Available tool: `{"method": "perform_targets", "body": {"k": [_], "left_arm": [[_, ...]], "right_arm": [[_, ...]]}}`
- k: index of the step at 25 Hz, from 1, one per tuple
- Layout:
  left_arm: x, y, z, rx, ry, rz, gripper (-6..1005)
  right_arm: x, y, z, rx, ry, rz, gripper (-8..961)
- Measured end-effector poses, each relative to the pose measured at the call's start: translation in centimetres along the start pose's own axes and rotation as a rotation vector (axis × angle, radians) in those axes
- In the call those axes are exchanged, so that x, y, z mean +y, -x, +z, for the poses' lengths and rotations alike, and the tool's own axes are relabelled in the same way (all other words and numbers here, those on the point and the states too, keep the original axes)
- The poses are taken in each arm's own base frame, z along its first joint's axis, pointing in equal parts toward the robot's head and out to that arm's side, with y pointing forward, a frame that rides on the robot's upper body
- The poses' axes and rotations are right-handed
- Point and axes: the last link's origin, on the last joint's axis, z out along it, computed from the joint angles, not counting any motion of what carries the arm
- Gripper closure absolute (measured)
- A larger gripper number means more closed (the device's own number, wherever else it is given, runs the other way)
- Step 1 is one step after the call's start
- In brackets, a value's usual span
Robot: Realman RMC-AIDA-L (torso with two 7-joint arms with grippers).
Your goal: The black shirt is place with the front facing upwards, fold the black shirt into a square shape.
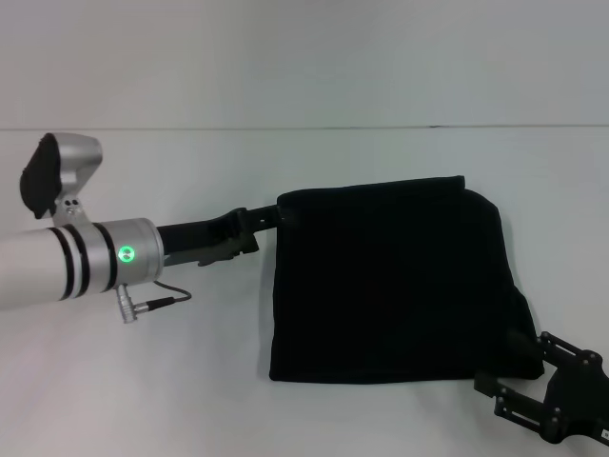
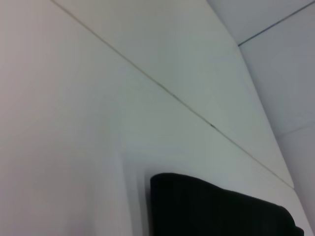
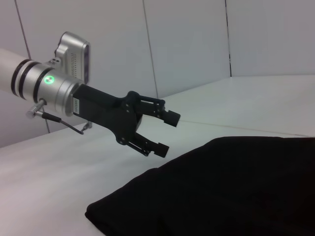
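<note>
The black shirt [image 1: 390,281] lies on the white table, folded into a rough square, with no print showing. My left gripper [image 1: 274,217] reaches in from the left and hovers at the shirt's far left corner. In the right wrist view this left gripper [image 3: 167,133] is open, just above the cloth edge [image 3: 236,187] with nothing between its fingers. My right gripper [image 1: 511,365] sits at the shirt's near right corner, fingers spread open beside the cloth. The left wrist view shows only a corner of the shirt [image 2: 221,211].
The white table [image 1: 190,400] extends to the left and in front of the shirt. A pale wall [image 1: 304,57] rises behind the table's far edge. A thin cable [image 1: 157,302] hangs from the left wrist.
</note>
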Motion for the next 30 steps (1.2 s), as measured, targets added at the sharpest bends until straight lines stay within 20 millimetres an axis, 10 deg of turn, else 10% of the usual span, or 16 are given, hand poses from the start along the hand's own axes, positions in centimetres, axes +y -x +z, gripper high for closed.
{"method": "perform_targets", "body": {"k": [30], "left_arm": [[2.2, 2.2, 3.8, -0.067, -0.055, 0.097, 230]], "right_arm": [[0.3, 0.1, 0.1, -0.009, 0.017, 0.004, 178]]}}
